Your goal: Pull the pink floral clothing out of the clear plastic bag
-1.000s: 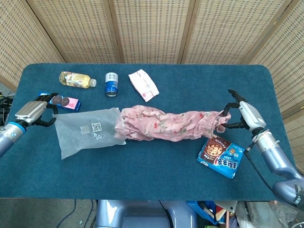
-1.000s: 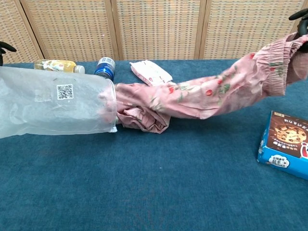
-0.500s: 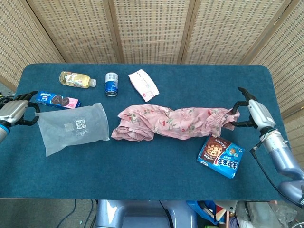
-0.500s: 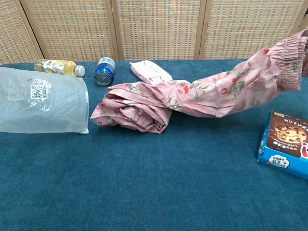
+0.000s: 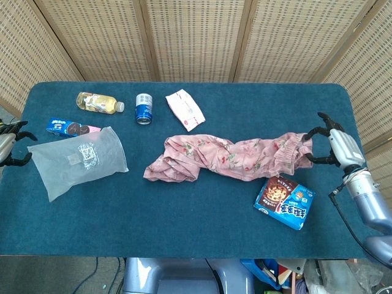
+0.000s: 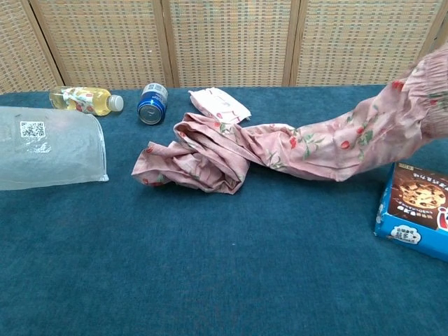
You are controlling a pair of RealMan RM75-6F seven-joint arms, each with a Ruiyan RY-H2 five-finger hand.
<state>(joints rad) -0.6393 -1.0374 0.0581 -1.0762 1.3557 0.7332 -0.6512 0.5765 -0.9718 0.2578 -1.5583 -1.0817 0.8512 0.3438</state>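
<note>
- We see the pink floral clothing fully out of the clear plastic bag, stretched along the table
- Our right hand grips its raised end
- Our left hand lets go of the bag's far edge

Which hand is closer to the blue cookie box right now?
Right. The right hand grips the pink floral clothing just above and to the right of the blue cookie box. The left hand is at the far opposite table edge, letting go of the clear plastic bag.
</note>
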